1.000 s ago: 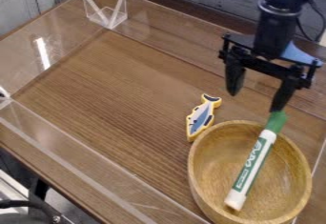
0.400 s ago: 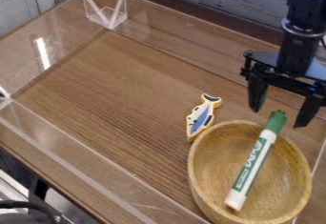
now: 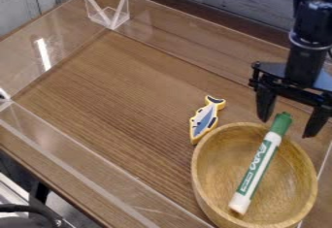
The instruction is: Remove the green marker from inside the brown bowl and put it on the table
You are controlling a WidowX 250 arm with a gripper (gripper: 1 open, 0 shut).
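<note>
The approach to the pick is the step in hand. The claw (image 3: pixel 293 113) hangs at the right edge of the frame, pointing down, its two dark fingers spread wide with nothing between them. It sits just above and behind the far rim of the brown bowl (image 3: pixel 215 179), which fills the lower right of the frame.

The green marker (image 3: pixel 259 165) lies inside that bowl, its green cap propped up on the far rim near the claw and its white barrel sloping down toward the lower edge of the frame. It has not been lifted.

As I judge it, the next move calls for bringing the spread fingers down astride the marker near the cap end, closing on the barrel across its width, lifting it clear of the rim, and setting it down on the bare surface (image 3: pixel 130 86) to the left.

A small blue-and-yellow fish toy (image 3: pixel 205 114) lies just beside the bowl's upper left rim.

White lettering on a green label runs along the barrel, too small to read.
</note>
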